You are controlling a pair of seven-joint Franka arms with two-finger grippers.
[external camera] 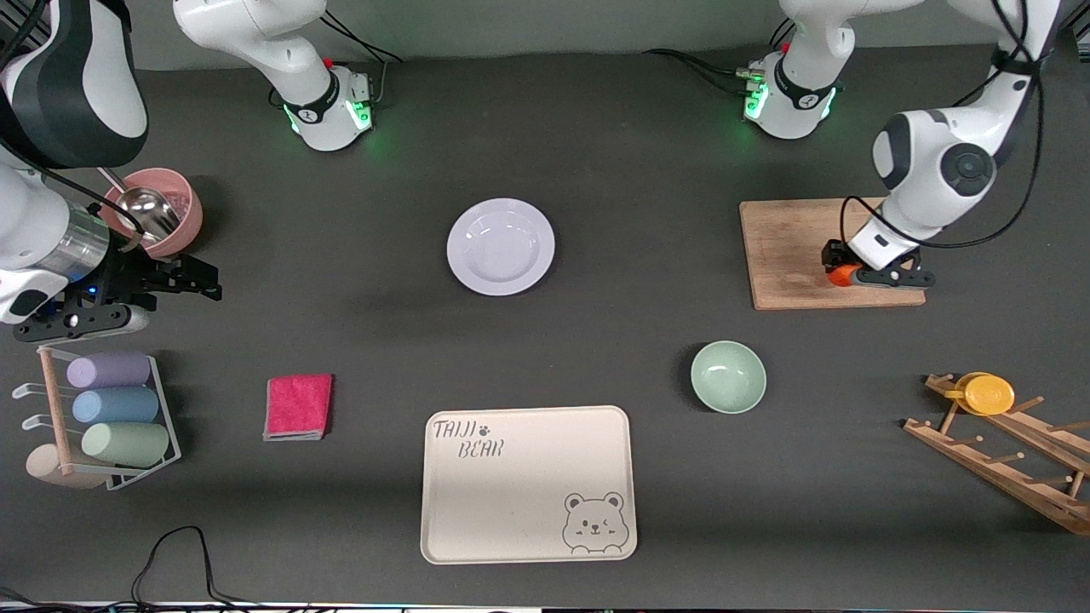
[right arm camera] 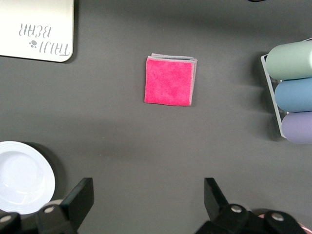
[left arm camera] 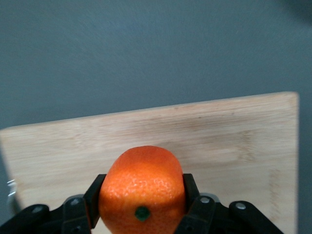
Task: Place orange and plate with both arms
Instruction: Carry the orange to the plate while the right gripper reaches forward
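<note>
Plate [external camera: 501, 247] on table mid-way, untouched. Orange [external camera: 843, 274] above cutting board [external camera: 788, 247] at left arm's end, clamped between left gripper [external camera: 845, 271] fingers. Right gripper [external camera: 183, 281] waiting near pink bowl [external camera: 183, 223], fingers wide apart, holding nothing.

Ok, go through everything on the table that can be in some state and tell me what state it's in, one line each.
left gripper: shut on the orange, over the cutting board.
orange: gripped between the fingers.
cutting board: flat on the table.
right gripper: open, holding nothing, waiting beside the pink bowl.
plate: empty, upright on the table.
green bowl: empty, upright.
pink bowl: holds a ladle.
tray: empty.
pink cloth: folded.
</note>
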